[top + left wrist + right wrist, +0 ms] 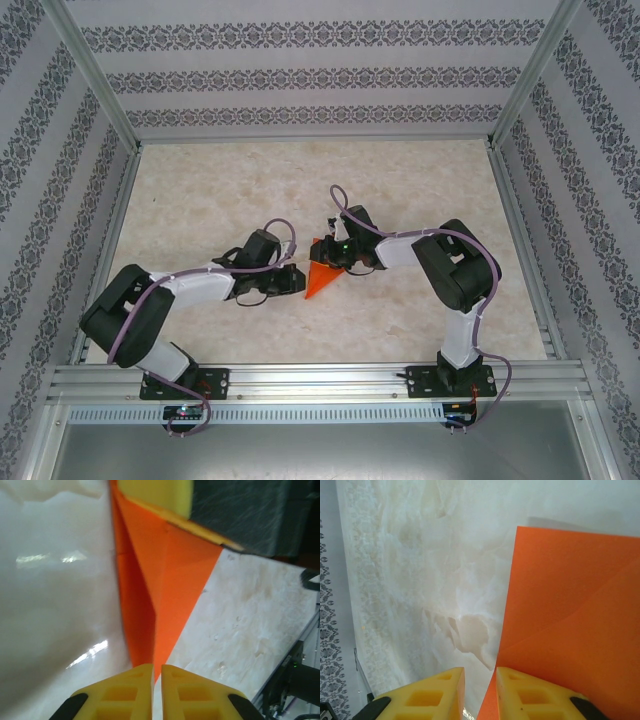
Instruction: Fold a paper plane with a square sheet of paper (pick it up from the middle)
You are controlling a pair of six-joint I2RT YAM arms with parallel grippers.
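Note:
The orange paper (322, 277) lies mid-table, folded into a pointed triangle with its tip toward the arm bases. In the left wrist view the paper (167, 570) shows a raised centre crease, and its narrow tip runs into the thin slit between my left gripper's (157, 672) nearly closed yellow fingers. That left gripper (296, 283) sits at the tip's left side. My right gripper (334, 252) is at the wide far end. It (480, 677) is open, with its right finger (535, 695) resting over the paper's (570, 590) edge and its left finger above bare table.
The pale marbled table (220, 200) is walled by patterned panels and an aluminium frame (320, 378) along the near edge. The right gripper's yellow pad (155, 492) and its black body (250, 515) hang close over the paper's wide end.

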